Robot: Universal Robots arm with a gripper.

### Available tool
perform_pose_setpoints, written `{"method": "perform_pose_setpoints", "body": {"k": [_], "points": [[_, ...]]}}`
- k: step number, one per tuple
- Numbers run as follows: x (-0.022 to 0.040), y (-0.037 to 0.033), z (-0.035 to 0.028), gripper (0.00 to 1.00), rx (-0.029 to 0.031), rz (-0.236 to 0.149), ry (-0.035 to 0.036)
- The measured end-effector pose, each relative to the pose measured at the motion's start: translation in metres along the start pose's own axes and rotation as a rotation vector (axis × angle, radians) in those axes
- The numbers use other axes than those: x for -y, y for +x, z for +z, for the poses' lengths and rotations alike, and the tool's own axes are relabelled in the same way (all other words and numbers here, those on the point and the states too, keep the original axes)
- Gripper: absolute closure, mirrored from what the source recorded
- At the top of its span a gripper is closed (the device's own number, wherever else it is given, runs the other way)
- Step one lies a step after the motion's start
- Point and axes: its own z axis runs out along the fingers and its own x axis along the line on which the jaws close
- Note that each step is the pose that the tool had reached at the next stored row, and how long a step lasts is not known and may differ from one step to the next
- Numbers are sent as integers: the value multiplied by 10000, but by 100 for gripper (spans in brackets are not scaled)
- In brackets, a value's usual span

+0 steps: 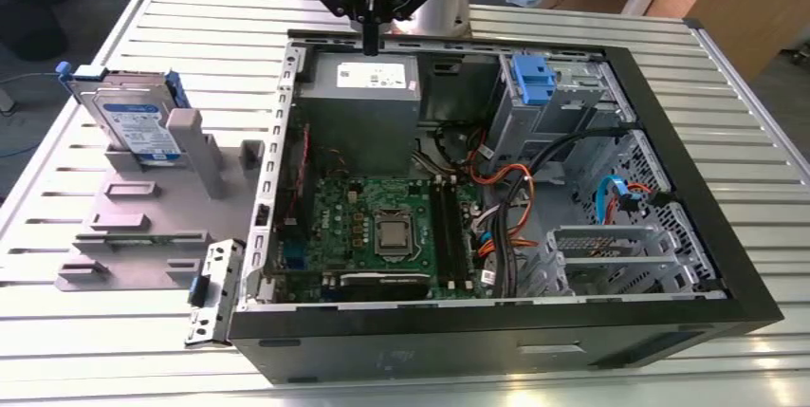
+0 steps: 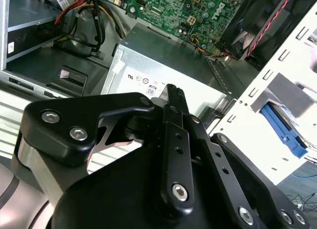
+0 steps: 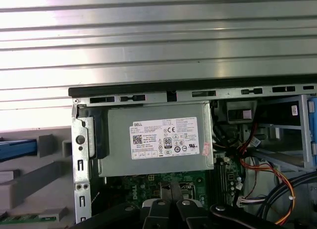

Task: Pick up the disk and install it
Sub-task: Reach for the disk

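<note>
Disk (image 1: 137, 125) upright in grey stand (image 1: 139, 227) | claw (image 1: 370, 45) pinched together, empty, pointing down over power supply (image 1: 360, 108)

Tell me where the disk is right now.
At the exterior view's left, the disk stands on edge in the grey stand, beside the open computer case and apart from the gripper.

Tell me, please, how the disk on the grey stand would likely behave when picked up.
Probably stiff and dense for its size: the disk looks like a flat metal slab. It stands on edge in the stand, so a sideways nudge might tip it.
</note>
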Motion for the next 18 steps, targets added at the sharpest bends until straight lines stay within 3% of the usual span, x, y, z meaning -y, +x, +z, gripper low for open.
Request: {"method": "perform_pose_setpoints", "body": {"k": [9,18], "points": [[1,13,0,89,0,1,0],[10,128,-3,89,0,1,0]]}}
